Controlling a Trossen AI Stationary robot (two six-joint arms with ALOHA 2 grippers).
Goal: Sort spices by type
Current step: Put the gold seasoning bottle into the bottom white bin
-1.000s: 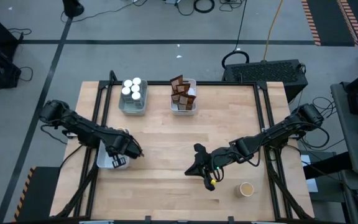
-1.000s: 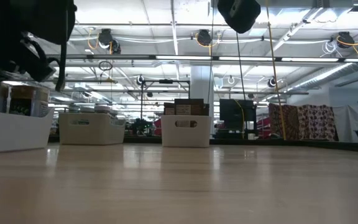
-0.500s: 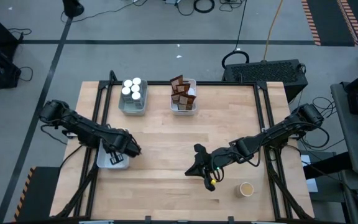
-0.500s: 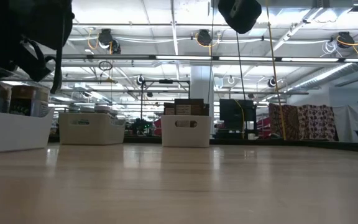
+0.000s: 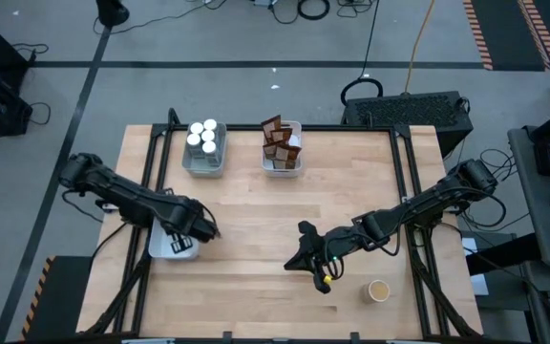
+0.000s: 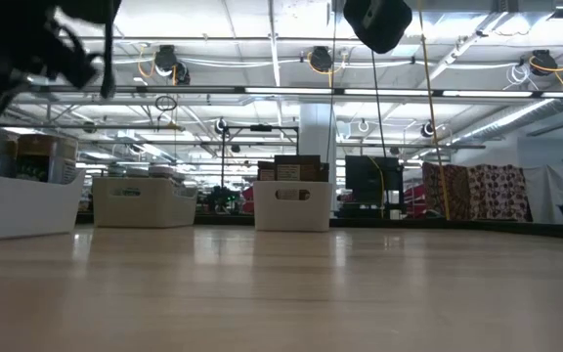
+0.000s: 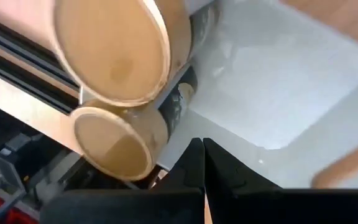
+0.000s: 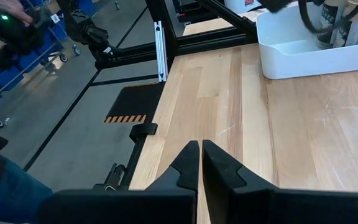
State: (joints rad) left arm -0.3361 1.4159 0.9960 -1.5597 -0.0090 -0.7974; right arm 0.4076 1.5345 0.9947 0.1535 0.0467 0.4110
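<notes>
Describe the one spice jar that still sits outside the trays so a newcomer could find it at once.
Start at the wooden table in the high view and go to its near right corner, beyond the right gripper. There stands a lone tan-topped jar on bare wood. Every other spice sits in a white tray; this one does not.

Both arms are matte black, built of slim tubular links between bulkier rounded joints, with thin black cables looping along them, the left gripper point(image 5: 201, 229) ending in two dark tapered fingers point(image 7: 191, 163) and the right gripper point(image 5: 306, 260) showing a small yellow marking near its tip.
</notes>
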